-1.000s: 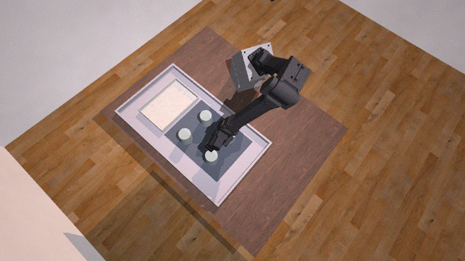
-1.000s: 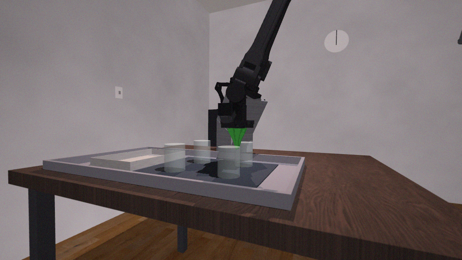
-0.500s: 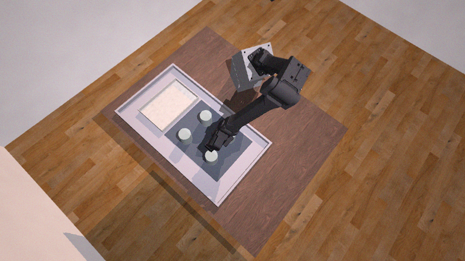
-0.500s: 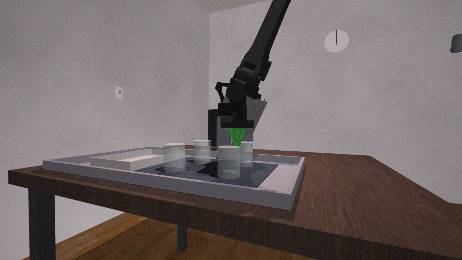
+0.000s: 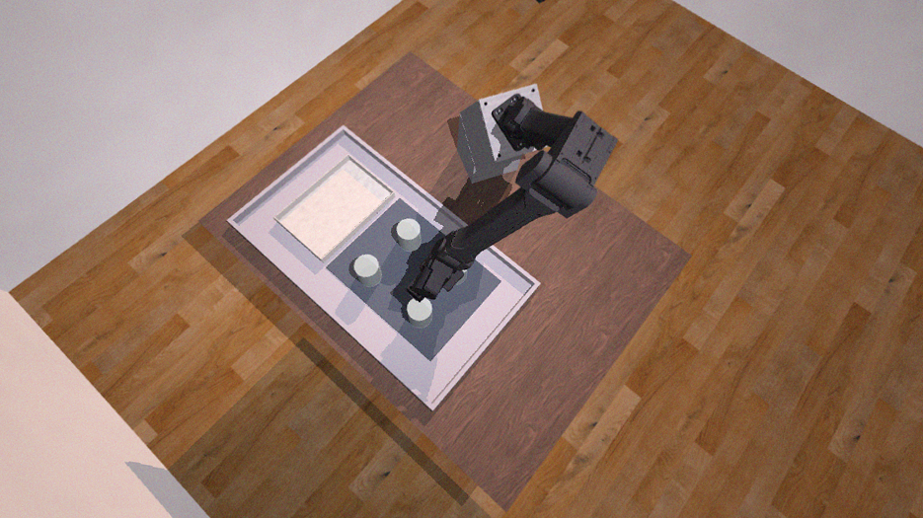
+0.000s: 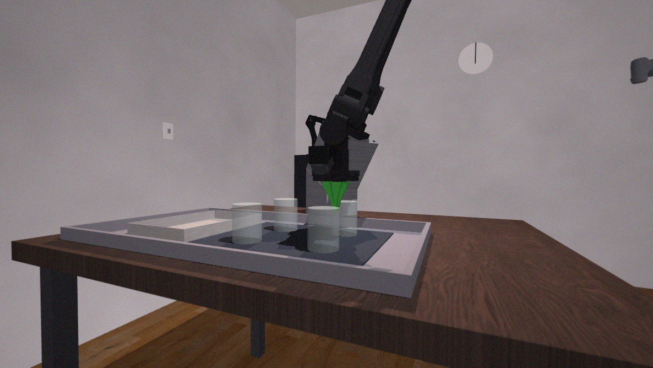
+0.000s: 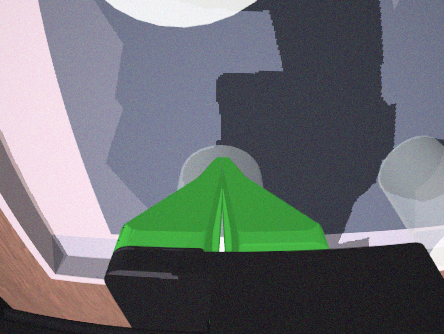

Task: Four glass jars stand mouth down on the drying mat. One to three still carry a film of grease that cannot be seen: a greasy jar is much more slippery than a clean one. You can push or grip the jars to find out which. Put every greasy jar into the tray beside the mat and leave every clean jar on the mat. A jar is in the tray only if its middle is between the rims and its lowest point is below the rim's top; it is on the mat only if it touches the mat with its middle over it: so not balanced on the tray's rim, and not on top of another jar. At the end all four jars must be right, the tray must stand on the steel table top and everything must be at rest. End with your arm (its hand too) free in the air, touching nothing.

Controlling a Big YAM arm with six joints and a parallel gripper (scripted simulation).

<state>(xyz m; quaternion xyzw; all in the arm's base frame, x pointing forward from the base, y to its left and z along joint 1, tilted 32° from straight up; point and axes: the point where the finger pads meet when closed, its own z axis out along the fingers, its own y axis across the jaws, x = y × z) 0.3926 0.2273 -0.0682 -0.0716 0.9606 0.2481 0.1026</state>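
Four pale glass jars stand mouth down on the dark grey mat. Three show from above: a back jar, a left jar and a front jar. The fourth jar is hidden under the arm in the overhead view. My gripper has its green fingers shut on nothing. It hangs at jar-top height between the front jar and the fourth jar. The cream tray holds no jar.
The mat and tray lie on the rimmed steel table top, which rests on a wooden table. The arm's base block stands behind the mat. Another jar shows at the wrist view's right.
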